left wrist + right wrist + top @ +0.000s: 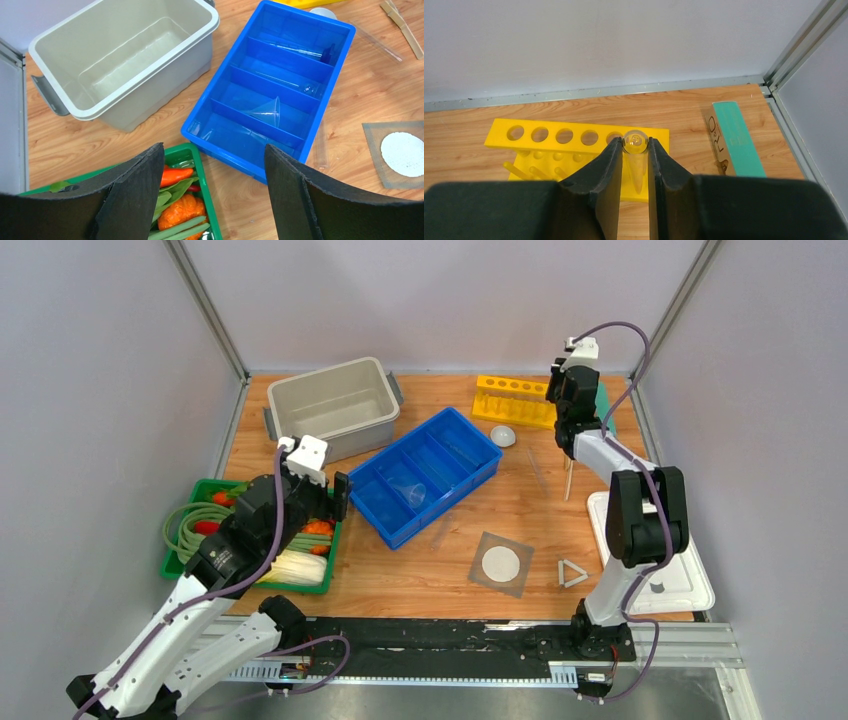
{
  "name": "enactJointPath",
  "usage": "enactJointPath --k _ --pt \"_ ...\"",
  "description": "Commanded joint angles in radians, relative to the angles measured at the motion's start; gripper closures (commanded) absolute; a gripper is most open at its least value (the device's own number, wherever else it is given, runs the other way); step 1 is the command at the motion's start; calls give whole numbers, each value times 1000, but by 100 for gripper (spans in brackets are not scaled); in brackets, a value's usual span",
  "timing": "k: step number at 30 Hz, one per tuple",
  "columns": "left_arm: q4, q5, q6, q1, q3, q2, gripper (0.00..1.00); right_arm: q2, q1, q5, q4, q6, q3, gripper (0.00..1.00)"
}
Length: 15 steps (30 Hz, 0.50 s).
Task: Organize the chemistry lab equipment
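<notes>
In the right wrist view my right gripper point(634, 145) is shut on a clear glass tube point(635, 142), held upright over the last hole of the yellow rack point(549, 136). From above, that gripper point(565, 405) hangs at the rack's right end point(512, 400). My left gripper point(214, 155) stands wide open and empty above the gap between the green tray point(202, 170) and the blue divided tray point(240, 165). The blue tray holds a clear funnel point(267, 111), thin clear rods and a blue-tipped tool point(327, 52). A clear round dish point(503, 436), a grey mesh with white disc point(502, 563) and a white triangle point(572, 573) lie loose.
An empty grey bin point(330, 405) sits at the back left. The green tray point(250, 535) holds vegetables, including coiled long green beans. A white lid point(660, 575) lies at the right edge, a wooden stick point(568, 480) beside it, a teal box point(734, 140) by the back corner.
</notes>
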Motion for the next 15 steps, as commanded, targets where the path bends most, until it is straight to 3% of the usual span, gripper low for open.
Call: enactJointPath --k 1,7,15 --pt "31 5 16 -2 19 2 20 8 -3 11 42 42 -2 73" --pt "27 12 13 -3 19 -7 20 -60 -1 -15 -80 54 22 61" --pt "24 -1 11 -3 16 -22 20 -188 3 -71 -527 85 118 50"
